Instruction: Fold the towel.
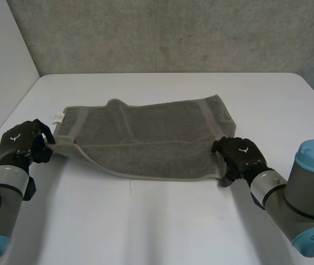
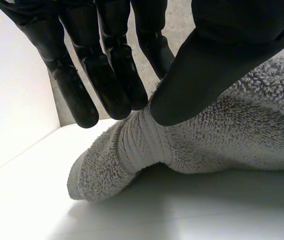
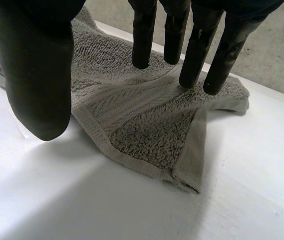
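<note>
Grey towel (image 1: pixel 145 138) across the middle of the desk (image 1: pixel 162 221): grasp stage of the fold, one end secured.

My left hand (image 1: pixel 27 143) is at the towel's end toward the desk's left edge. Its wrist view shows fingers (image 2: pixel 107 85) and thumb (image 2: pixel 206 75) pinching the woven band (image 2: pixel 144 140), with the cloth lifted off the desk. My right hand (image 1: pixel 239 157) is at the near corner (image 3: pixel 181 175) toward the right edge. There the fingers (image 3: pixel 194 60) are straight, tips at the pile, thumb apart, corner lying flat: no grip. Judgement: the right must close on that corner before any lift. The head view gives the towel's whole lie and a white tag (image 1: pixel 58 116) beside my left hand; the wrist views give the grips.
</note>
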